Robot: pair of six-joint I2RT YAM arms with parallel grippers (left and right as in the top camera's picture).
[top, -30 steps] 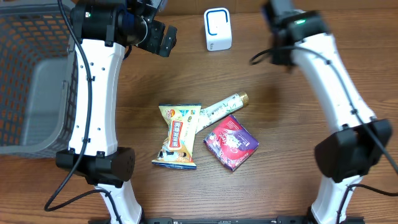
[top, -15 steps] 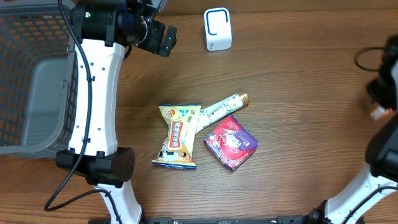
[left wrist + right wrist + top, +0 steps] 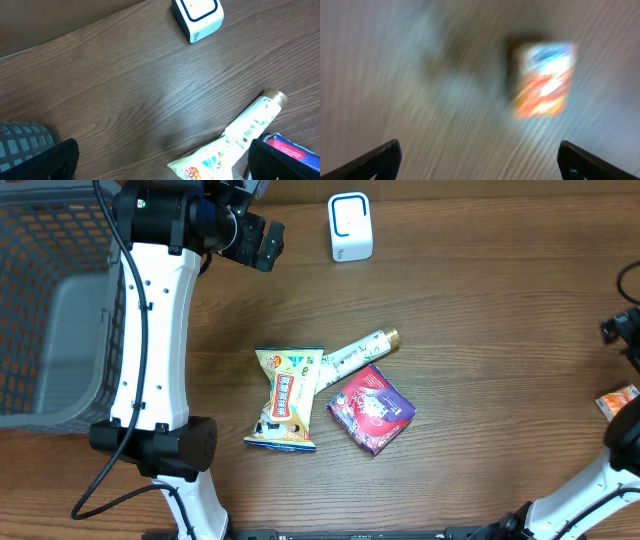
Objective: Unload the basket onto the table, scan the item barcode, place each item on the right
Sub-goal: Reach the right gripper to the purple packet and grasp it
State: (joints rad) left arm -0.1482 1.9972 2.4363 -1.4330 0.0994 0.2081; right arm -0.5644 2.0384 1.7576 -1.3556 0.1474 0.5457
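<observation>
The white scanner with a blue ring (image 3: 350, 227) (image 3: 198, 15) stands at the back of the table. A small orange and blue packet (image 3: 618, 400) (image 3: 542, 80) lies flat on the wood at the right edge, blurred in the right wrist view. My right gripper (image 3: 482, 165) hangs open above it, with the packet lying beyond its fingertips and apart from them. My left gripper (image 3: 256, 240) (image 3: 162, 167) is open and empty, high at the back left, looking down on the pile of items.
In the middle lie a yellow snack packet (image 3: 288, 398) (image 3: 210, 161), a white tube with a gold cap (image 3: 358, 350) (image 3: 252, 122) and a purple packet (image 3: 371, 408) (image 3: 296, 152), touching one another. A grey mesh basket (image 3: 50, 330) (image 3: 20, 145) fills the left side.
My right arm has swung from beside the scanner out to the right edge and its jaws have opened. The orange packet now lies on the table there. The left arm has not moved.
</observation>
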